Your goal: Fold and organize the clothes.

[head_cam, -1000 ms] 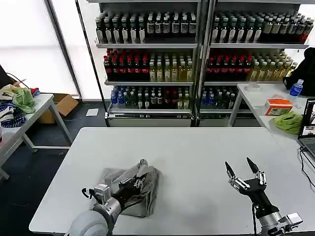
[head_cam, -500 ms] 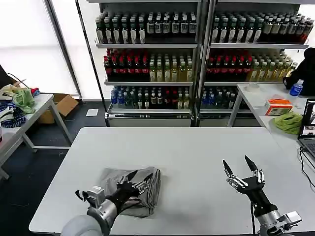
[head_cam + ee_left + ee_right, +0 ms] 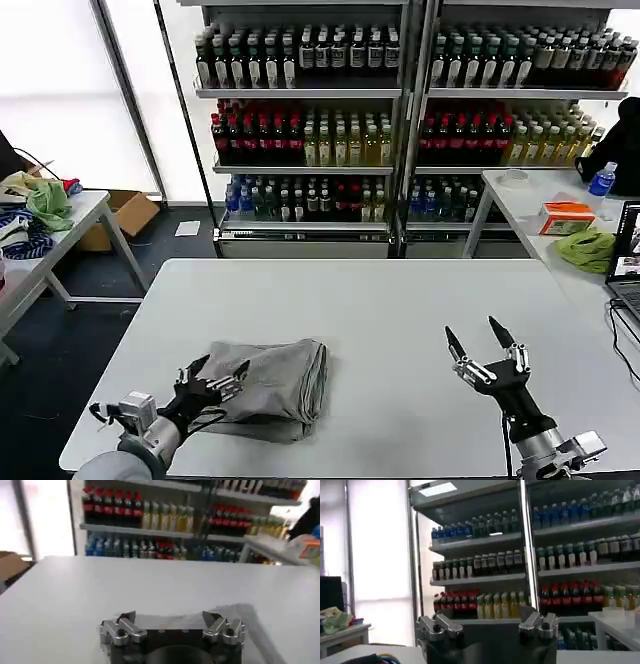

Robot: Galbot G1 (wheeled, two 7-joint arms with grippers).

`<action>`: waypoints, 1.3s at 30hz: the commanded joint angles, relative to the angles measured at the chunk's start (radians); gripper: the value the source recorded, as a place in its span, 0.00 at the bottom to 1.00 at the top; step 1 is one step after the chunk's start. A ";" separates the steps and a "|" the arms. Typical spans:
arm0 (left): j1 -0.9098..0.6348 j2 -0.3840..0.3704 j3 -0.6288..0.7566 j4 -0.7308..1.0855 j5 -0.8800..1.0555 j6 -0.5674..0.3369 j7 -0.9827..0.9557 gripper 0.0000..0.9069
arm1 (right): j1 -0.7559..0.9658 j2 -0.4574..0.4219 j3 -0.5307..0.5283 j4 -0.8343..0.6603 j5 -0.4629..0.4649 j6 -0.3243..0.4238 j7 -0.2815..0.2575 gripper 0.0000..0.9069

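Jaws released on both grippers; folded shirt (image 3: pixel 268 385) lying crosswise beside left gripper (image 3: pixel 211 382).

Head camera high over the table (image 3: pixel 400 300); both wrist cameras low, facing shelves (image 3: pixel 485 555).

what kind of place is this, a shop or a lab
Probably a lab or test room dressed like a shop: drink bottles fill retail shelves, yet plain work tables, a laptop and a cardboard box stand about.

One folded grey shirt (image 3: pixel 270 385), two grippers
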 commanded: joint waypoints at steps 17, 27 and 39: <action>-0.036 -0.039 -0.041 0.173 -0.110 0.083 0.005 0.01 | -0.029 0.039 0.022 0.003 0.002 0.009 -0.008 1.00; -0.042 -0.071 -0.025 0.174 -0.194 0.080 -0.008 0.01 | -0.026 0.037 0.021 -0.001 0.003 0.017 -0.003 1.00; -0.031 -0.159 -0.065 0.131 -0.216 0.065 -0.016 0.01 | -0.023 0.032 0.026 0.000 0.003 0.018 -0.002 1.00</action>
